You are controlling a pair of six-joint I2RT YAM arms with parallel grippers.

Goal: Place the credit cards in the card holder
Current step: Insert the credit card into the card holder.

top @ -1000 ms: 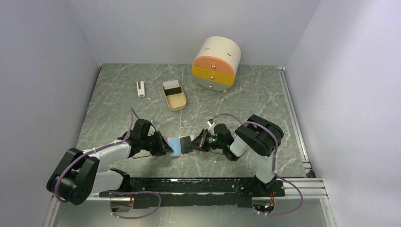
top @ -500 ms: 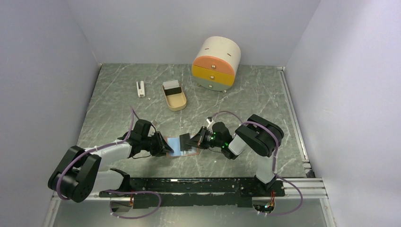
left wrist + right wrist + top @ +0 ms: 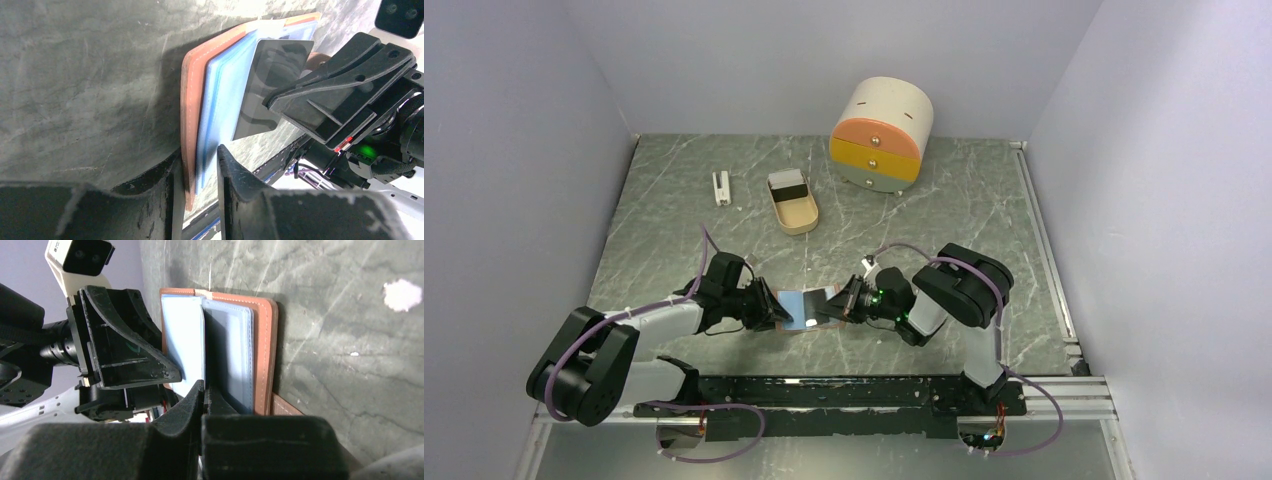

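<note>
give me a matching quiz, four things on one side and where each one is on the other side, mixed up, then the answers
Things:
1 dark card
2 card holder
3 beige tray
4 drawer chest

Places:
a at the far edge of the table
b pinched in the right claw
c open on the table, one edge between the fingers of the left claw
d just left of the drawer chest

Pairs: 1-b, 2-c, 3-d, 4-a
</note>
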